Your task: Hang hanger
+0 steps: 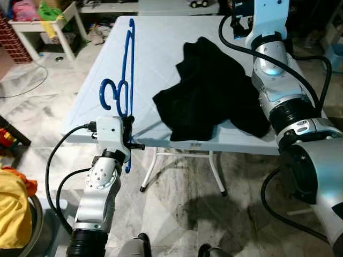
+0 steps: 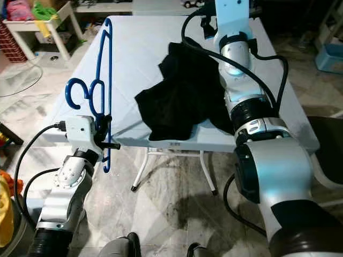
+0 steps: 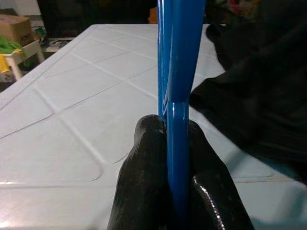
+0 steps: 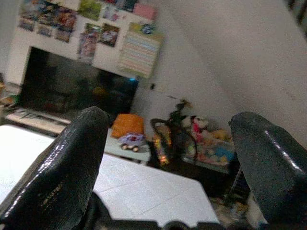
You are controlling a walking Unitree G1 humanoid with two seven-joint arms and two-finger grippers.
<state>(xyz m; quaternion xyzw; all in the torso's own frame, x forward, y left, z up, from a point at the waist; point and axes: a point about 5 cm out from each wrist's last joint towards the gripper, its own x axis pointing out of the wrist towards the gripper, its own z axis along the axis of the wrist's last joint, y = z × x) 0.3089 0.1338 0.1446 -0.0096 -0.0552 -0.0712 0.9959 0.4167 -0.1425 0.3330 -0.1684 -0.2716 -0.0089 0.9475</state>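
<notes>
left wrist view has the left end effector (image 3: 177, 167) clamped tight on the blue hanger (image 1: 126, 80), held upright over the bench's (image 1: 161, 48) near left edge. right end effector (image 4: 168, 158) gapes wide, holding nothing. lift steadily, keeping the hook clear of the black garment (image 1: 214, 91).

A pale blue folding table (image 1: 161, 59) is seen on a marbled tile floor (image 1: 182, 203), with white legs (image 1: 150, 168) splayed apart beneath it. A black garment (image 1: 214, 91) is spread in a rumpled heap on the table's near right part, its edge reaching the front rim. A small white table (image 1: 45, 24) stacked with bright clutter is placed well apart at the far left. A yellow cloth (image 1: 12, 206) is seen at the lower left. A dark screen (image 4: 72, 88) and toys (image 4: 201, 139) are set along a far wall.
</notes>
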